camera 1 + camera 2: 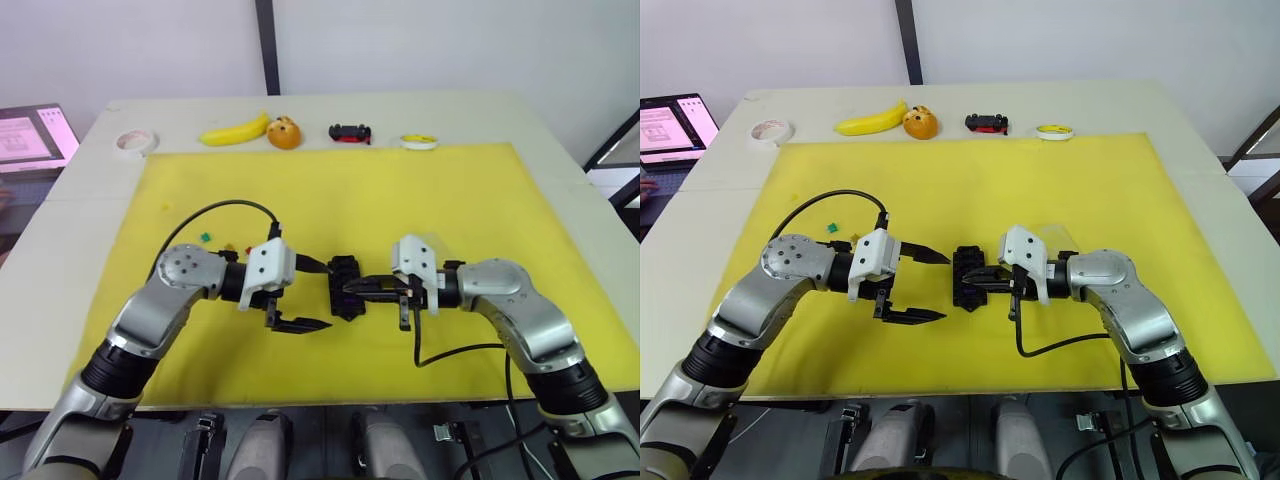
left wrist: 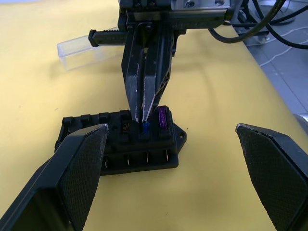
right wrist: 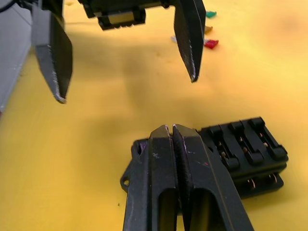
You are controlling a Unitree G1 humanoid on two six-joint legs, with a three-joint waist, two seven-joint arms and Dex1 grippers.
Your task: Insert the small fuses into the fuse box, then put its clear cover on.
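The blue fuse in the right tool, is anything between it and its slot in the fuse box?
Nothing visible. The right tool holds the blue fuse right at the fuse box, beside a seated purple fuse. The open left tool stands clear.

Pale off-white rectangular table [image 1: 560, 140], plain white wall [image 1: 450, 45] behind — dark vertical post [image 1: 266, 45], open laptop [image 1: 670, 125] at left.

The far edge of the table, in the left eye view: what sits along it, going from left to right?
White tape roll → banana → small orange fruit-like object → black-and-red toy car → a flat round yellow-and-white object, too small to identify.
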